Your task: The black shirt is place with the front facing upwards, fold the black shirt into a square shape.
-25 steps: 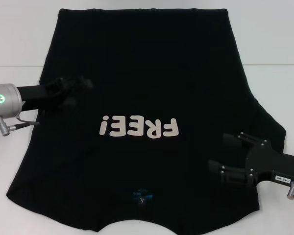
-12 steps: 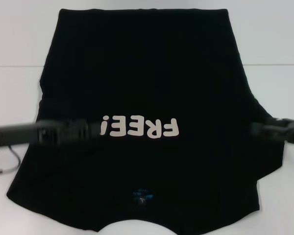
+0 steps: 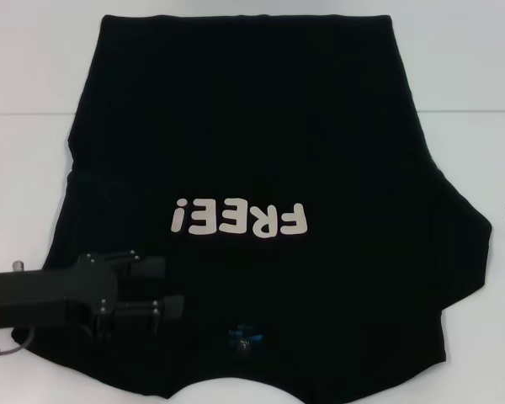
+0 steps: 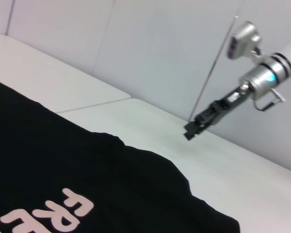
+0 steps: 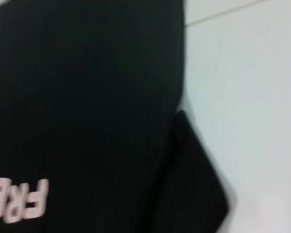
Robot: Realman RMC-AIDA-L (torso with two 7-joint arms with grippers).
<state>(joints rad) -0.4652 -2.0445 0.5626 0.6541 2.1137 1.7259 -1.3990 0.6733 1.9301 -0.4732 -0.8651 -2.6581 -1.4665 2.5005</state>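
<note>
I see the shirt (image 3: pixel 252 168) spread flat on the table (image 3: pixel 25 67), collar nearest me. My left gripper (image 3: pixel 175 286), jaws open and empty, hangs over its near left shoulder. "FREE!" reads inverted; the blue neck label (image 3: pixel 244 335) is illegible. My right gripper (image 4: pixel 190 132) is nearly out of the head view; I cannot tell its jaws' state.

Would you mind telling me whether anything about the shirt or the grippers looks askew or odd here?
The right sleeve juts out past the shirt's side; the left doesn't. The black shirt lies flat, front up and with its sleeves folded in, on the white table. The left gripper hovers open over its near left part; the right gripper is out beyond the shirt's right edge.
</note>
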